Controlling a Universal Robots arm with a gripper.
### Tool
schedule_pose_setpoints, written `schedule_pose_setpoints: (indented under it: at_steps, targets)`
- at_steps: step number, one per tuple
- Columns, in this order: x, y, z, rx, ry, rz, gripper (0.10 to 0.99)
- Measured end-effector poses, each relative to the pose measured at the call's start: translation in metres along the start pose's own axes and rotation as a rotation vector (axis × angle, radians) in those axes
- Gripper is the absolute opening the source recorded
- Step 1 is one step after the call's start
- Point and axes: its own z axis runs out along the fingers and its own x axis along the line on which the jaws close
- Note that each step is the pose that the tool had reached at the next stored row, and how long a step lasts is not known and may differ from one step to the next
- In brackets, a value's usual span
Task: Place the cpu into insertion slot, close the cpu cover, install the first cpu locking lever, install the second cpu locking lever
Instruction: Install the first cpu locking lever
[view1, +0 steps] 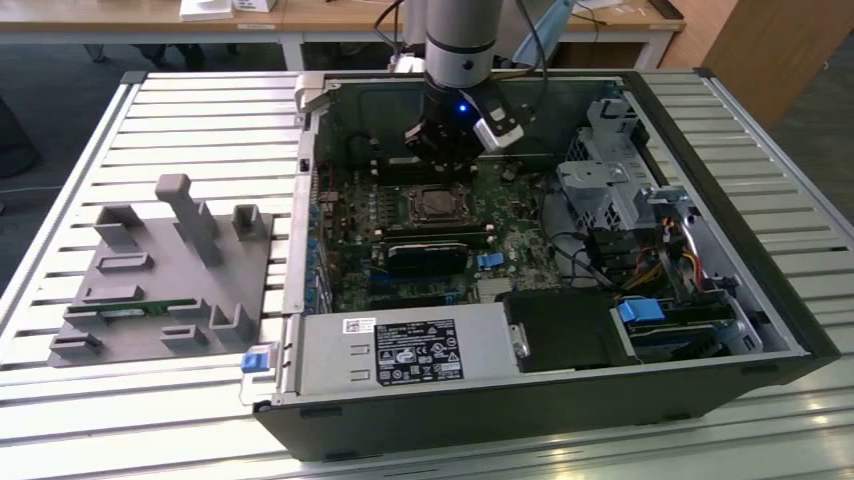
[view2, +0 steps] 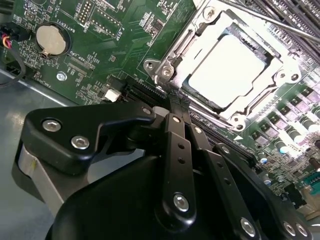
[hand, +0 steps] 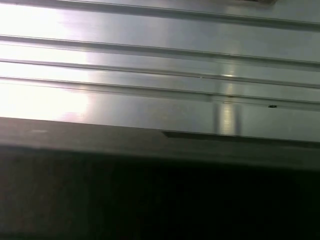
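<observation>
Pressing together in the second wrist view, the gripper's (view2: 176, 102) two black fingers (view2: 177, 125) run side by side with no gap visible between them and nothing held, their tips low at the corner of the socket, just beside the cpu cover (view2: 197, 42); whether they touch it I cannot tell. Just beyond, the cpu (view2: 227, 65) lies flat in the socket, its pale metal top showing through the cover's square opening, and the cover sits down around it. A round coin battery (view2: 51, 39) rests on the green motherboard (view2: 100, 55) well apart from the socket. In the exterior view the arm (view1: 461, 40) reaches down into the open computer case (view1: 694, 150), the gripper (view1: 438, 160) just above the socket. The case lies on a slatted metal table (view1: 200, 120), with a grey fixture block (view1: 167, 270) on the exterior view's left. Wooden desks (view1: 334, 15) stand behind.
</observation>
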Motion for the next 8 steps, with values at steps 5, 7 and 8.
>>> schedule_pose_setpoints:
  at_steps: [5, 7, 8]
  targets:
    - [0.0, 0.0002, 0.0003, 0.016, 0.0009, 0.0, 0.106]
    - [0.0, 0.0004, 0.0005, 0.023, 0.0015, 0.0, 0.106]
    - [0.0, 0.0005, 0.0007, 0.026, 0.0016, 0.0, 0.106]
